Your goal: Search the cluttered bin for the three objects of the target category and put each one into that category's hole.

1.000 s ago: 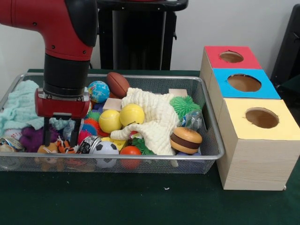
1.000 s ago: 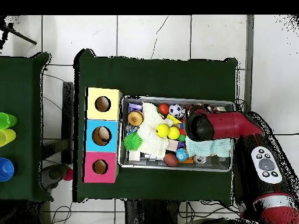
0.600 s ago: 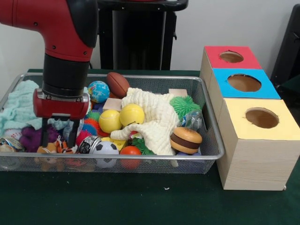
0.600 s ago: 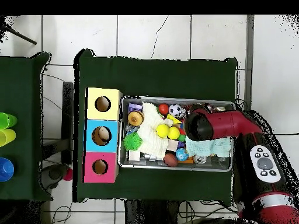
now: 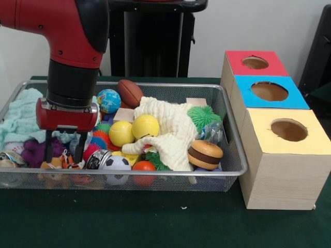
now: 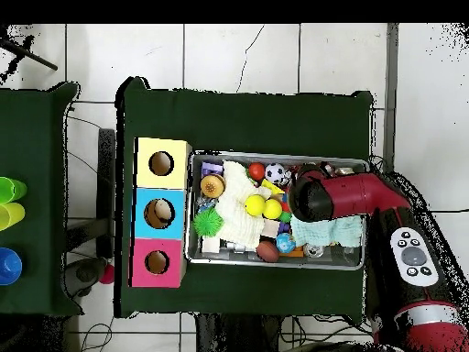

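My pincer (image 5: 64, 151) hangs low in the left part of the wire mesh bin (image 5: 235, 155), its two black prongs spread apart with a clear gap between them and nothing gripped. Their tips sit just above a small orange striped plush toy (image 5: 66, 162) at the lower left of the front view; I cannot tell whether they touch it.

I judge the task barely begun, if begun at all. The bin is full: a yellow ball (image 5: 121, 133) beside a yellow smiley ball (image 5: 145, 126), a brown toy football (image 5: 129, 92), a little globe ball (image 5: 108, 100), a black-and-white soccer ball (image 5: 117, 164), a toy hamburger (image 5: 205, 154), a green spiky ball (image 5: 203, 115), a cream knitted cloth (image 5: 173, 129) draped over the middle, and a pale green cloth (image 5: 23, 116) at the left. The task sentence names no category, so I cannot say which three are mine to find. On the right stand the three wooden boxes, with a red-topped hole (image 5: 255, 62), a blue-topped hole (image 5: 269, 91) and a yellow-topped hole (image 5: 288, 129); nothing shows inside any.

The front view shows my prongs and the toys under them; the overhead view hides these beneath my red arm (image 6: 353, 195). Overhead alone shows the full green counter (image 6: 247, 115), a second green counter at the left edge, and green, yellow and blue cups (image 6: 9, 215) on it.
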